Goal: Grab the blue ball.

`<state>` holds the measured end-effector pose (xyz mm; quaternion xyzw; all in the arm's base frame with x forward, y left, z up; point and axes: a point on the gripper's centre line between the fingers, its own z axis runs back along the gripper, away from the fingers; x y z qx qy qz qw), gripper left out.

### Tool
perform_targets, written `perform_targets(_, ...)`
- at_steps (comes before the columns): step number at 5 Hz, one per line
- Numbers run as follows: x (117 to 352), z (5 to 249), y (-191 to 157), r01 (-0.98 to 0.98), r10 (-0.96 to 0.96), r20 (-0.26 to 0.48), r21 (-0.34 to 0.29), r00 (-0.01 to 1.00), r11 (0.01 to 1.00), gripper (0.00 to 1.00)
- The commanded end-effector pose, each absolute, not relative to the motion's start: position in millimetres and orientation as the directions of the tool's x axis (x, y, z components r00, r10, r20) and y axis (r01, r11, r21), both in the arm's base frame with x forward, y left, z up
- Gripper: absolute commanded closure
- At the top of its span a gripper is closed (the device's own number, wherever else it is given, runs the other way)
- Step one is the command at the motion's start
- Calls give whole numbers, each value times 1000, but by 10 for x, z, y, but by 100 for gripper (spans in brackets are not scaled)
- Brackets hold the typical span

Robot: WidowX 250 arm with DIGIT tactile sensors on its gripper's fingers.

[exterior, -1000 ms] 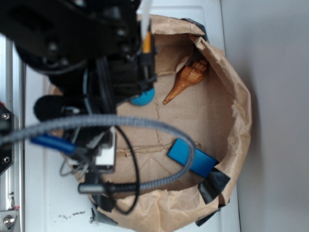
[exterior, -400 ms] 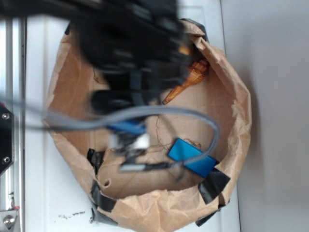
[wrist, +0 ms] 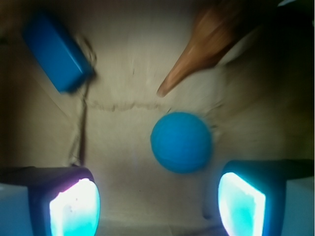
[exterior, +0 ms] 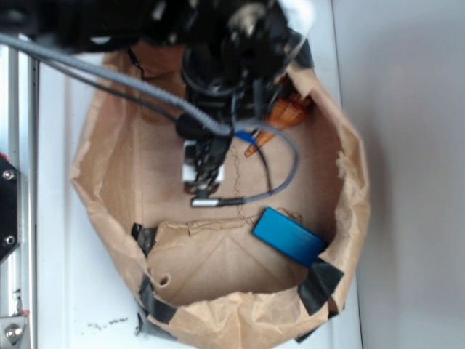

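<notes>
In the wrist view the blue ball (wrist: 181, 142) rests on the brown paper floor, just ahead of my gripper (wrist: 158, 204) and nearer the right finger. The gripper is open, its two glowing pads (wrist: 74, 209) wide apart with nothing between them. The exterior view hides the ball under the black arm and wrist (exterior: 225, 51), which hang over the upper middle of the paper bag (exterior: 112, 240); the fingers themselves do not show there.
A flat blue rectangular block (exterior: 288, 236) (wrist: 55, 52) lies at the bag's lower right. A brown cone-shaped shell (wrist: 209, 42) (exterior: 287, 113) lies just beyond the ball. Grey cables (exterior: 131, 87) cross the bag. Rolled paper walls with black tape (exterior: 320, 285) ring the floor.
The arm has swung from the left side of the bag toward the upper middle and right. The ball, partly visible one second ago, is now covered by the arm in the exterior view.
</notes>
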<state>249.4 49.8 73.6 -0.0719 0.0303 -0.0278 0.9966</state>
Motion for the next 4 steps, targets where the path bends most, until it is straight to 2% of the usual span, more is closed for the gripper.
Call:
perform_targets(1,2264,465,236,140,-147,-33,-164,989,976,0)
perform_targets(2,2239,701,97,186,-185,20,-167,983,968,0)
perform_targets(4,2378,906,197,148,-145,34,-170,989,974,0)
